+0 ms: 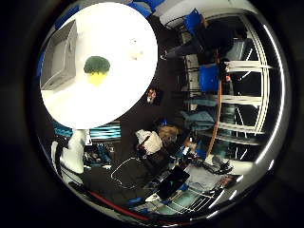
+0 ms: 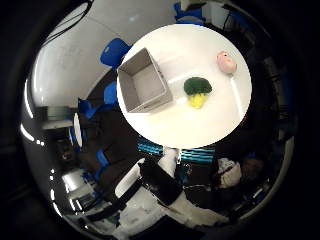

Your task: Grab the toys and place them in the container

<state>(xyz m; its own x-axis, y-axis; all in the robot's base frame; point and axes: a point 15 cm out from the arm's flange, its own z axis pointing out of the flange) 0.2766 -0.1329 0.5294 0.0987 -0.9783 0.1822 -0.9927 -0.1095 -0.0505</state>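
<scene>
A round white table [image 2: 215, 120] lies far below my hand. On it stands a grey rectangular container [image 2: 143, 80], open at the top, with nothing showing inside. A green broccoli toy with a yellow stalk [image 2: 197, 90] lies on the table beside the container. A pink toy [image 2: 227, 62] lies further off near the table's edge. The little finger side palm view shows the broccoli toy [image 1: 96, 66] between the container [image 1: 59, 55] and a small pale toy [image 1: 134, 53]. White and black parts of my arm and body show toward the bottom of the view, below the table in the picture.
Blue chairs [image 2: 113, 50] stand around the table. Another blue chair [image 1: 207, 76] and a cluttered desk [image 1: 190, 176] stand on the dark floor away from the table. Windows [image 1: 252, 85] line one side of the room.
</scene>
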